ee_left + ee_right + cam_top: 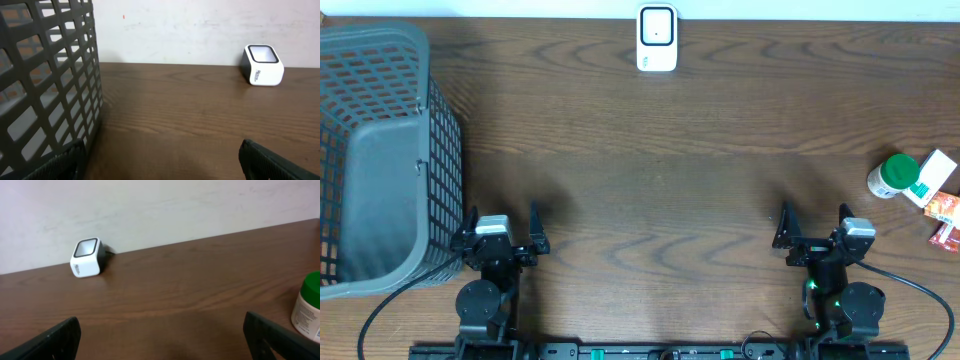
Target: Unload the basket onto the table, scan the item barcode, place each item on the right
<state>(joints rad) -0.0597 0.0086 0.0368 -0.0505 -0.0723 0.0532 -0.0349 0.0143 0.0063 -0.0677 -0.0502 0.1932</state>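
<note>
I see the counter [670, 170] with the grey mesh basket [380, 150] at its left end. The left gripper [502, 215] and right gripper [815, 212] are both spread wide and empty. The white barcode scanner [657, 38] sits at the far edge, centred, its window tilted up toward the arms. The green-lidded bottle [893, 177] stands upright at far right, just beside a white box [935, 177].

Soft, even light falls from above. The overhead view is sharp, and the brown surface [650, 150] shows a faint sheen but no hard glare. Diffuse shadows lie beside the basket [380, 150] and around the scanner [657, 40]. In the wrist views the wall [200, 30] looks pale and slightly washed out. The left tool [161, 155] and right tool [162, 330] appear as dark, blurred shapes at the bottom corners.
</note>
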